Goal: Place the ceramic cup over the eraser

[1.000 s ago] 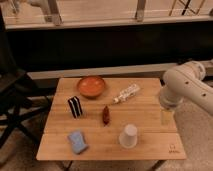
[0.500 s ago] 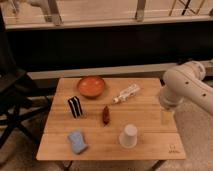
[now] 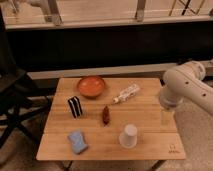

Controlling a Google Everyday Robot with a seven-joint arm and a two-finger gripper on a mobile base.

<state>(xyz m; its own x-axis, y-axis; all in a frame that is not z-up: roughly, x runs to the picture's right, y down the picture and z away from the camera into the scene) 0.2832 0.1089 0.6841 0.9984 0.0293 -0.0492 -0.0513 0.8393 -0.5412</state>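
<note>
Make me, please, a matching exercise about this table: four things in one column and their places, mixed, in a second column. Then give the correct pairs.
Things
1. ceramic cup
2. eraser
3. orange bowl
4. claw

Places
A. at the right edge of the table, under the white arm, open and holding nothing
B. on the far side of the table, left of the bottle
C. near the front edge, right of the blue pad
D. on the left half, standing upright in front of the bowl

Pairs: 1-C, 2-D, 3-B, 4-A
</note>
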